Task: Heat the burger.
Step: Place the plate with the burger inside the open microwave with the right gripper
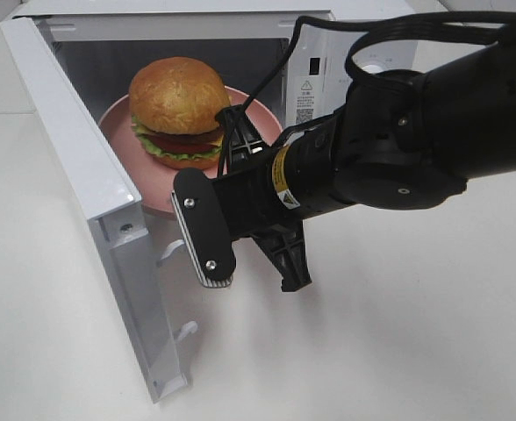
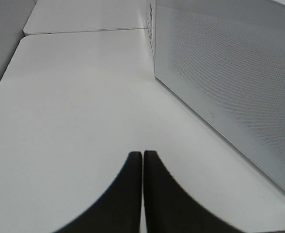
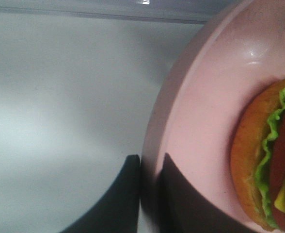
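The burger (image 1: 177, 110) has a glossy brown bun, lettuce and tomato, and sits on a round pink plate (image 1: 122, 123) in the mouth of the open white microwave (image 1: 188, 22). My right gripper (image 1: 230, 123) reaches in from the right beside the burger. In the right wrist view, the right gripper (image 3: 150, 167) is shut on the pink plate's rim (image 3: 181, 121), with the burger (image 3: 266, 160) just beyond its fingers. My left gripper (image 2: 142, 162) is shut on nothing above the bare table; it does not show in the high view.
The microwave door (image 1: 91, 175) stands swung open toward the front left. The microwave's perforated side wall (image 2: 229, 92) rises close beside the left gripper. White tabletop (image 1: 398, 333) spreads in front and to the right.
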You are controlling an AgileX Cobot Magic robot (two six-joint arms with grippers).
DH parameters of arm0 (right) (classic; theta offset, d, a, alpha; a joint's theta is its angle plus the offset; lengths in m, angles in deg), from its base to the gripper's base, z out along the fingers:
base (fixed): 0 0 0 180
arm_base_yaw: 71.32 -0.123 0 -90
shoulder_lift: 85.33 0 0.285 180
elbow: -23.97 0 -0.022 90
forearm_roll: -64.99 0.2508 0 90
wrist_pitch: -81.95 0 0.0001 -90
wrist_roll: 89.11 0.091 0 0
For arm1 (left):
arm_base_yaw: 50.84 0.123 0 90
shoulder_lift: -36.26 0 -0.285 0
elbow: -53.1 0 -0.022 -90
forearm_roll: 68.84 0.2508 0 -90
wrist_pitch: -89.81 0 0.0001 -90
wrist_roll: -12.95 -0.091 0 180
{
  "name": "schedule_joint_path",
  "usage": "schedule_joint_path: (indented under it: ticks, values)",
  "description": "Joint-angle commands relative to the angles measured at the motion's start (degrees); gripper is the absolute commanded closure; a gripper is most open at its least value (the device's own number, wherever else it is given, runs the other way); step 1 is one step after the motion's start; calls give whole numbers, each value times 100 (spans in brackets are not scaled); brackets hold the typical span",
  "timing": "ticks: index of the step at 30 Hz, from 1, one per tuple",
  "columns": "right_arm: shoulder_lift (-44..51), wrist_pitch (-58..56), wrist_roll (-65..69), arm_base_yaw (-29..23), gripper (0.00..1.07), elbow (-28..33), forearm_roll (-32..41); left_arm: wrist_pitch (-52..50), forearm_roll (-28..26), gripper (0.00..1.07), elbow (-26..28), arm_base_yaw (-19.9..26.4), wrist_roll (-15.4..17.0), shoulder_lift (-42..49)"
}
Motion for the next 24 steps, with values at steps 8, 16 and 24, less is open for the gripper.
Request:
schedule_joint_path:
  ticks: [8, 16, 24]
  values:
    - [-11, 390, -510, 401, 107, -246, -132, -57, -17, 106, -17, -29, 0, 103]
    - [-229, 435, -625, 401, 107, -246, -126, -57, -17, 106, -17, -29, 0, 103]
    - [-441, 269, -602, 453, 107, -636, 63, -57, -17, 106, -17, -29, 0, 103]
